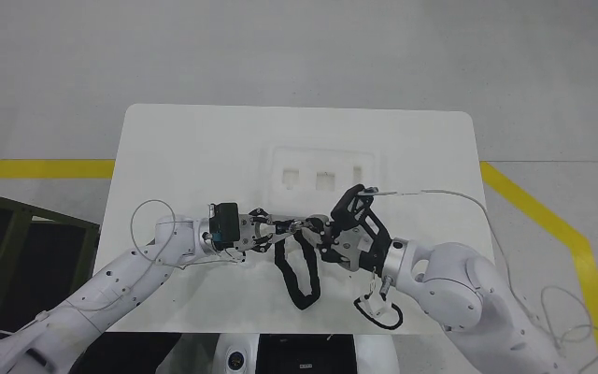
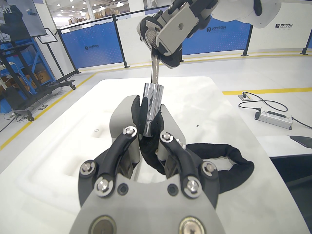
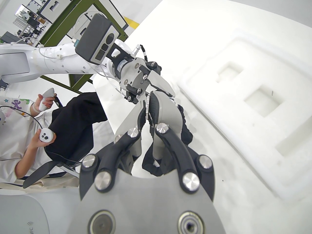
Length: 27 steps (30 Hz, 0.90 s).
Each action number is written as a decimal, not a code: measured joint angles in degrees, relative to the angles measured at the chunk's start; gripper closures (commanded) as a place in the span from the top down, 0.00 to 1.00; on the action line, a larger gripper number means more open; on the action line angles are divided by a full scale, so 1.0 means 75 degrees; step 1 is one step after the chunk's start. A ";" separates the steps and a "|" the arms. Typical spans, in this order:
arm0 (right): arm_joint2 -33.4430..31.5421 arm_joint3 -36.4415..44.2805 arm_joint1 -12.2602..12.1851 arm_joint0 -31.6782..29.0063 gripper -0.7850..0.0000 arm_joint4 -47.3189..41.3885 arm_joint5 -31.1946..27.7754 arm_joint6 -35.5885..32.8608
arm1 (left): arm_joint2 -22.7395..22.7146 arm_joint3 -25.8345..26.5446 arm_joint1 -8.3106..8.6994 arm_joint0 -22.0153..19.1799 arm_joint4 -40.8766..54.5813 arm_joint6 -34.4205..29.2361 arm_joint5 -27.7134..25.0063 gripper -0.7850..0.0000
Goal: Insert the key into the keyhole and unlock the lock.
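Left gripper (image 2: 147, 106) clamps tight around the chrome cylinder lock (image 2: 151, 105), its black fabric-sleeved cable (image 2: 226, 157) dangling below the lock; right gripper (image 2: 159, 49) pinches the silver metal key (image 2: 155, 68), blade tip at the lock's keyhole (image 2: 154, 84). Insertion looks barely begun; the unlocking turn remains.

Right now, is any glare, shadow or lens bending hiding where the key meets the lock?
Left wrist view: the chrome lock mirrors streaks of its surroundings, yet the key entering its end shows plainly; the wide lens makes the left hand loom large. Top view: even light on the white table, the joint small. Right wrist view: the foam tray has gently shaded pockets; no harsh glare.
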<state>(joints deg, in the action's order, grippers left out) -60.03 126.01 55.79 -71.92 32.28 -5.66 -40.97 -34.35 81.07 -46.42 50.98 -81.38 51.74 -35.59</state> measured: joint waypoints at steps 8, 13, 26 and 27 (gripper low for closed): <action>0.0046 0.0035 0.0034 0.0041 0.00 0.0096 -0.0010 -0.0195 | 0.0000 0.0000 0.0000 0.0000 0.0000 0.0000 0.0000 0.00; 0.0173 -0.0010 0.0080 0.0165 0.00 0.0104 0.0022 -0.0302 | 0.0000 0.0000 0.0000 0.0000 0.0000 0.0000 0.0000 0.00; 0.0166 -0.0004 0.0143 0.0499 0.00 0.0169 0.0093 -0.0849 | 0.0000 0.0000 0.0000 0.0000 0.0000 0.0000 0.0000 0.00; 0.0165 -0.0010 0.0145 0.0519 0.00 0.0163 0.0092 -0.0896 | 0.0000 0.0000 0.0000 0.0000 0.0000 0.0000 0.0000 0.00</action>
<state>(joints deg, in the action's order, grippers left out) -58.80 125.94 56.88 -68.03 33.51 -4.97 -47.69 -34.35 81.07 -46.42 50.98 -81.38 51.74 -35.59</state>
